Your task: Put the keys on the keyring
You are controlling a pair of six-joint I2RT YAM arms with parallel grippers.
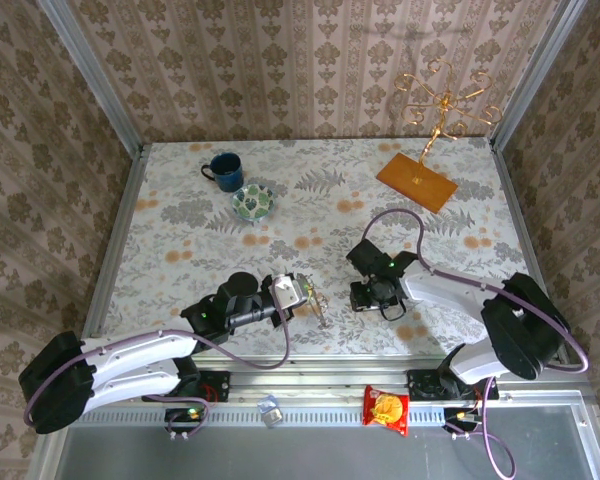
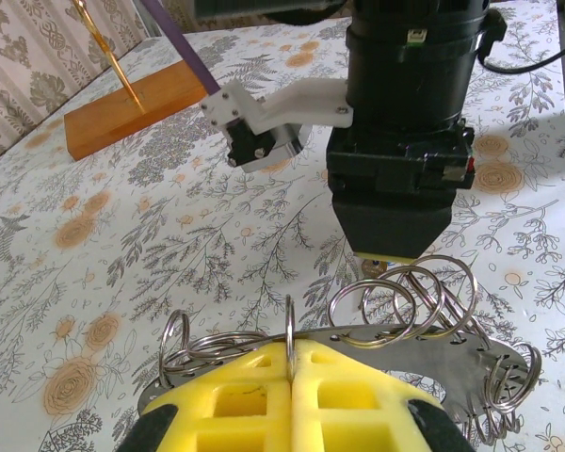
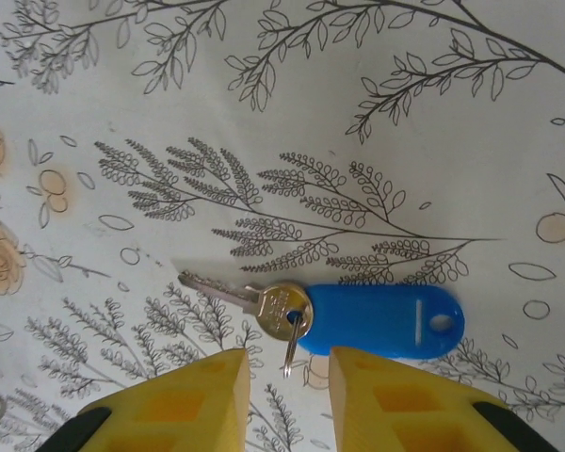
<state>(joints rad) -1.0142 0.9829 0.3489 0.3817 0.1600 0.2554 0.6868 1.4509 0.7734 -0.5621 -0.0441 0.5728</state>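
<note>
My left gripper [image 2: 291, 350] is shut on one small upright split ring of the keyring [image 2: 452, 356], a flat grey metal band carrying several wire loops. In the top view the left gripper [image 1: 298, 293] holds the keyring [image 1: 321, 304] well above the table near the front centre. My right gripper [image 3: 290, 381] is open and points down over the silvery key [image 3: 264, 303] with the blue tag [image 3: 386, 325], which lies flat on the cloth; its small ring sits between the yellow fingers. In the top view the right gripper [image 1: 366, 297] hides that key. The green-tagged key is out of view.
A blue mug [image 1: 224, 171] and a green-patterned bowl [image 1: 252, 202] stand at the back left. A gold wire stand on an orange wooden base [image 1: 417, 180] is at the back right. A red snack packet [image 1: 387, 409] lies on the front rail.
</note>
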